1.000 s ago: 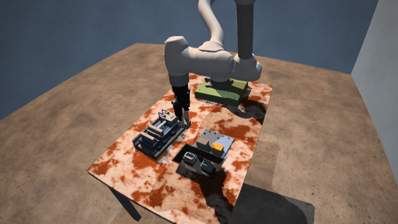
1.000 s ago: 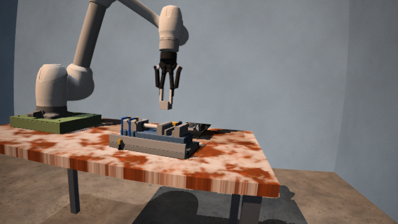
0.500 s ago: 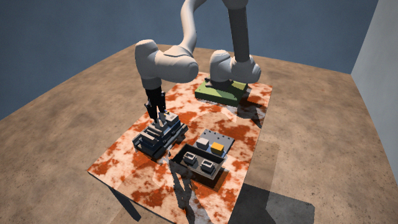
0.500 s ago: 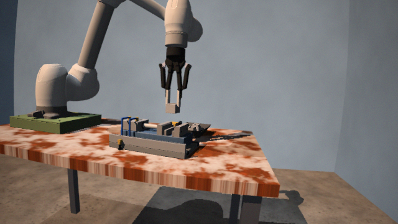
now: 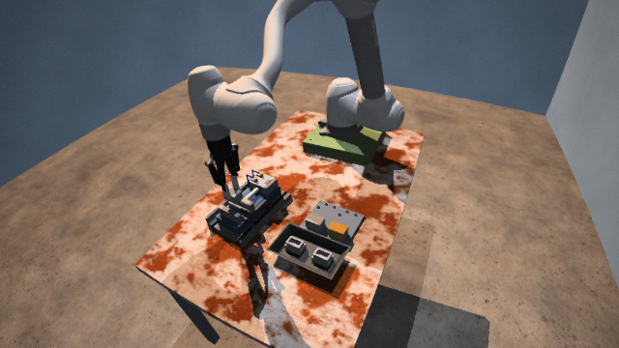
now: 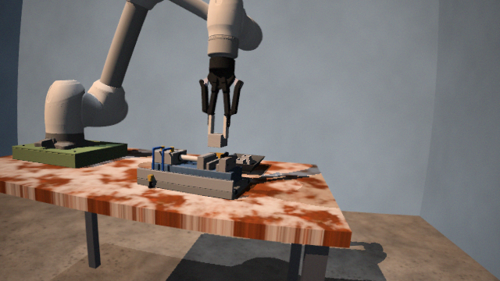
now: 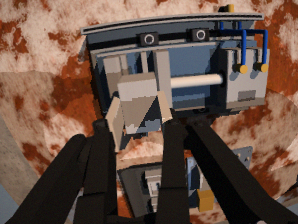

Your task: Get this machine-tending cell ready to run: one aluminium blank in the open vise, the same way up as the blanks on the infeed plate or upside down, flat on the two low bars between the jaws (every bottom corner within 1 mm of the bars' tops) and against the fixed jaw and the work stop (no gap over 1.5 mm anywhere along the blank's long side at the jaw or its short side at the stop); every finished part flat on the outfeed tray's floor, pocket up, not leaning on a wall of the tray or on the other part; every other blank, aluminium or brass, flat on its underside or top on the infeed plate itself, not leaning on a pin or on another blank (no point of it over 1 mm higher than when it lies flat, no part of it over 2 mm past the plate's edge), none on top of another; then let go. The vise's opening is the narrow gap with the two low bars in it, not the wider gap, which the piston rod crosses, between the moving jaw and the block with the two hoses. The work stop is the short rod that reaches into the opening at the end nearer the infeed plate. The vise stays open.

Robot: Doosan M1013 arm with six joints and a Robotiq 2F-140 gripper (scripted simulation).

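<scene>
1. The table point(image 5: 309, 304) point(image 6: 117, 183) point(image 7: 50, 50) under my arm is mottled rust-orange and creamy white; its edge, in the exterior view, has vertical streaks in those hues.
2. My gripper point(image 5: 231, 187) point(image 6: 218, 134) point(image 7: 140, 104) is black, with pale beige-grey fingertips.
3. My arm point(image 5: 247, 108) point(image 6: 64, 105) is off-white, with a dark grey link.
4. My base block point(image 5: 314, 139) point(image 6: 39, 157) is green.
5. I see blue hoses point(image 6: 153, 158) point(image 7: 244, 47), yellow fittings point(image 7: 243, 69) and a cream-white piston rod point(image 6: 190, 158) point(image 7: 195, 80).
6. The brass blank point(image 5: 338, 229) point(image 7: 205, 200) is golden orange; the infeed plate point(image 5: 350, 218) point(image 7: 243, 154) is blue-grey.
7. The floor point(image 5: 121, 193) point(image 6: 441, 250) is blotchy brown.
</scene>
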